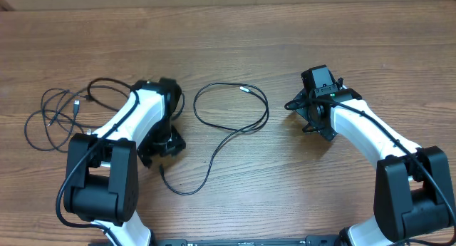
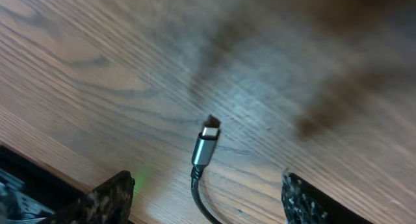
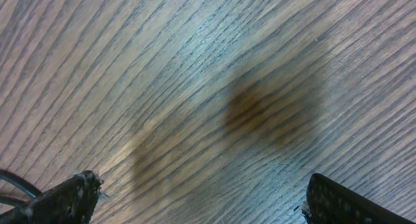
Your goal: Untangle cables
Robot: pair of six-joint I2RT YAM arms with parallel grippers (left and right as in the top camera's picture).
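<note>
One cable [image 1: 267, 114] is laid alone in the middle of the worktop [image 1: 228, 32], curled into an open loop, with a tail running down toward the arms' bases. A tangled bunch [image 1: 53, 121] of thin black cords is seen at the far left, just beside the left arm [image 1: 135, 118]. The left fingers [image 2: 110, 199] are held apart, low over the wood, and a silver-tipped plug [image 2: 207, 145] is seen lying between them, touched by neither; it is the end of the looped cable's tail. The right fingers [image 3: 65, 198] are spread wide over bare wood to the right of the loop, apart from it, with nothing held
</note>
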